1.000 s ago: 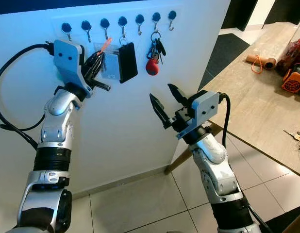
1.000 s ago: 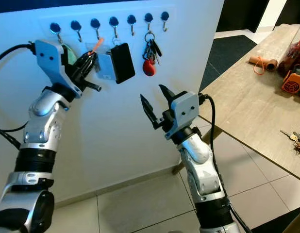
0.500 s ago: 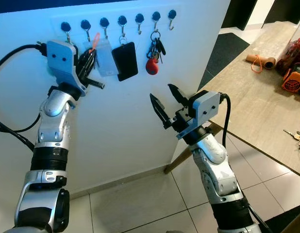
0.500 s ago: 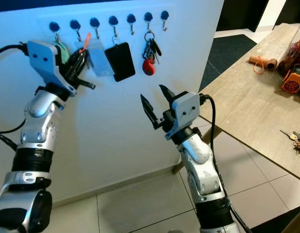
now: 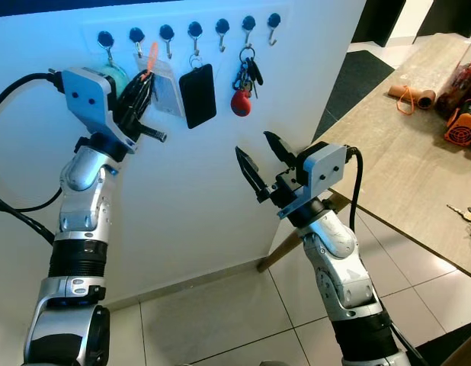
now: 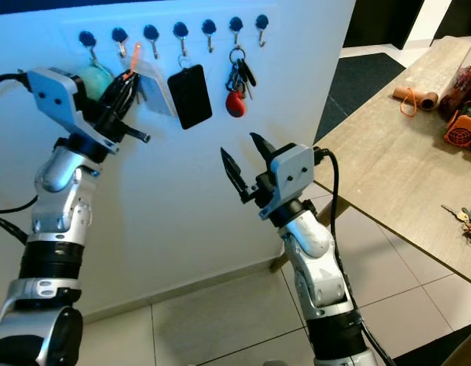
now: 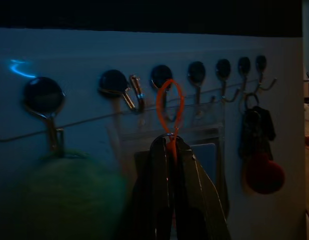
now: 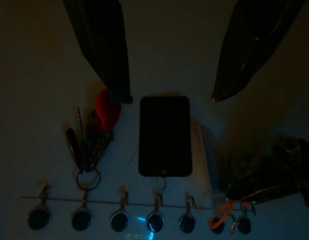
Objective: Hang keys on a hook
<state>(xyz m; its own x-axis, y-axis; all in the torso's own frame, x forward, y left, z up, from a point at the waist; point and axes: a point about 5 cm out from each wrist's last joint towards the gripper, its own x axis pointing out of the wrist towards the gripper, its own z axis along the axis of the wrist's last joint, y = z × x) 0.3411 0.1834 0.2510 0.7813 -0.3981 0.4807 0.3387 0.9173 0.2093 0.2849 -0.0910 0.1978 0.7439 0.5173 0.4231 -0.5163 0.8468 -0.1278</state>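
My left gripper [image 5: 146,76] is shut on a clear plastic tag [image 5: 166,91] with an orange loop [image 5: 152,57], held up against the white wall. In the left wrist view the orange loop [image 7: 169,106] stands in front of the third hook [image 7: 162,77], close to the wall; whether it rests on the hook cannot be told. The row of hooks [image 5: 194,30] runs along the wall's top. My right gripper [image 5: 251,143] is open in mid-air, lower and to the right, holding nothing.
A black card [image 5: 197,95] hangs from the fourth hook, and a key bunch with a red fob [image 5: 242,84] from the sixth. A green ball [image 5: 113,72] hangs on the first. A wooden table [image 5: 403,152] stands at the right, bearing loose keys [image 5: 468,213].
My left gripper has carried the tag leftward along the hook row and slightly up, bringing the orange loop nearer the hooks. The right arm has stayed still.
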